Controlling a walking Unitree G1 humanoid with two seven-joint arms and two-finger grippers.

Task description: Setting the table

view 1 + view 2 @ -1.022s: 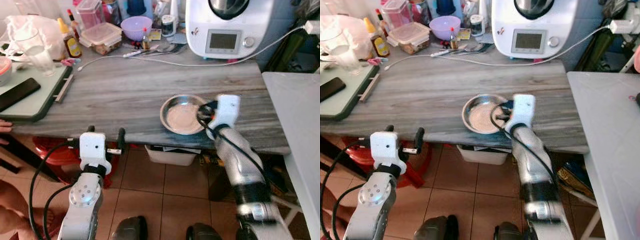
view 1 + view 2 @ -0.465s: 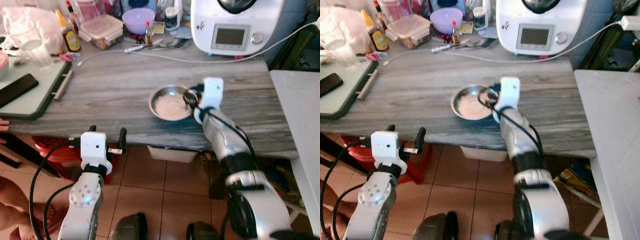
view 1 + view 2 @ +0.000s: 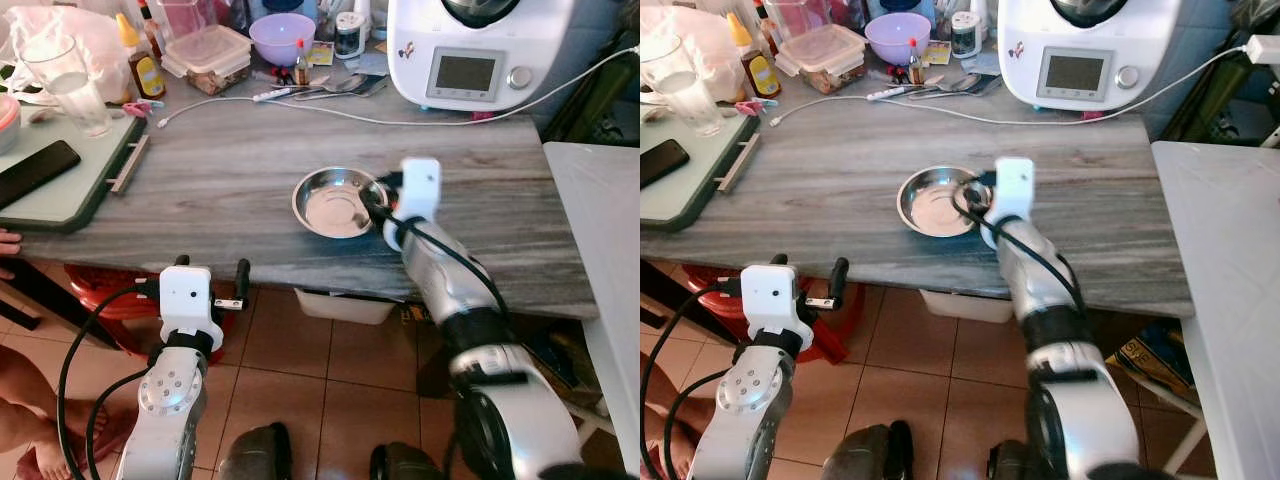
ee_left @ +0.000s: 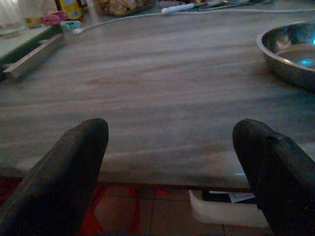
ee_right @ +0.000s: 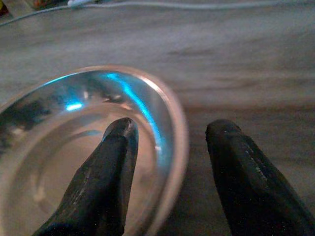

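Steel bowl: one, resting flat on the grey wood-grain table, near the front edge, roughly mid-table; empty and shiny inside.
Right gripper: fingers apart, straddling the bowl's right rim, one finger over the inside, the other outside above the table; not clamped. Judged: either just set down or about to be pinched at the rim, a thin edge being the only place two long fingers can take a shallow bowl.
Left gripper: fingers wide apart, holding nothing, hanging just in front of the table edge; judged idle, kept clear of the working arm.
Placement reason: bowl near the front edge, probably as a place setting within a sitter's reach.
Back-of-table clutter: one white kitchen machine with a separate white cable trailing across; one purple bowl; one lidded food box; one yellow-capped sauce bottle; spoons in a loose pile, number too small to tell.
Green tray: one, at the left end, carrying one dark phone and one clear glass.
Progress, judged: early; one dish laid, no cutlery or glass beside it yet.
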